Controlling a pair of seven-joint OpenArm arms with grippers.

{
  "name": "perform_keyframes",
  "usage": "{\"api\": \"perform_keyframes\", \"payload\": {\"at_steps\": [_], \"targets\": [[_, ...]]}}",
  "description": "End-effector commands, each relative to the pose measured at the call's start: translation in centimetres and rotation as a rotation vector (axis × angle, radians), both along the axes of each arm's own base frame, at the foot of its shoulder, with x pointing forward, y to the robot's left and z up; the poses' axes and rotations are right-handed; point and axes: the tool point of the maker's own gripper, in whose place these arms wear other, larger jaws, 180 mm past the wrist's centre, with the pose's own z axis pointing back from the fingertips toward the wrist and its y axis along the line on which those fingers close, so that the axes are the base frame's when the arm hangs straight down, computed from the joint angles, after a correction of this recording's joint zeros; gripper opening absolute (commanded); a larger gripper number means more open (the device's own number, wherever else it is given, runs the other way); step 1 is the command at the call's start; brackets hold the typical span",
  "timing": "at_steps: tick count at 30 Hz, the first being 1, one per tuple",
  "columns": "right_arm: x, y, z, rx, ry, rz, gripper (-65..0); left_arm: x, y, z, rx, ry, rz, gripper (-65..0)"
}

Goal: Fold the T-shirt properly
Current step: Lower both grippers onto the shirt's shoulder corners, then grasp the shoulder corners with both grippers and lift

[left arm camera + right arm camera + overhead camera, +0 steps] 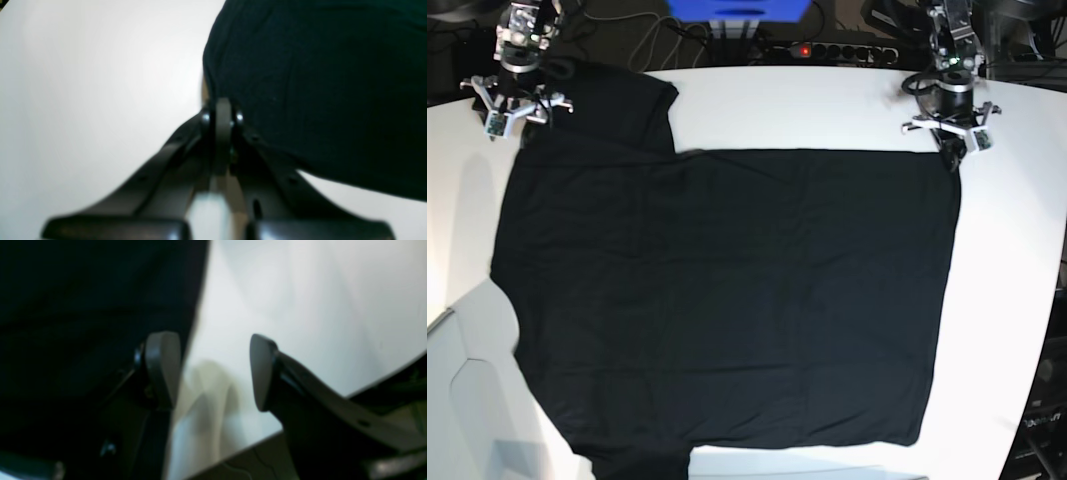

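T-shirt (pixel 727 300) spread flat, plain black side up, covering most of white table (pixel 1017 260); long axis runs left-right across base view; hem side toward left arm, sleeve toward right arm. Left gripper (pixel 223 115) at far corner of cloth, jaws together, clamped on T-shirt edge; cloth trails off to one side of it. Right gripper (pixel 213 371) at opposite far corner near sleeve; jaws apart, holding nothing; cloth edge just beside one finger. Judgement: right arm's grasp pending before lift.
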Motion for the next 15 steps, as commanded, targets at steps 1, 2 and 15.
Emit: {"api": "perform_keyframes", "payload": {"at_steps": [1, 2, 15], "targets": [[0.8, -0.1, 0.8, -0.013, -0.039, 0.012, -31.0, 0.1, 0.5, 0.8, 0.018, -0.019, -0.002, -64.9], [0.7, 0.0, 0.6, -0.01, -0.033, 0.012, -30.9, 0.1, 0.5, 0.8, 0.019, -0.019, -0.003, -64.9], [1.3, 3.0, 0.3, 0.076, -0.042, 0.116, -30.9, -0.4, 0.5, 0.7, 0.025, -0.008, -0.005, -64.9]]}}
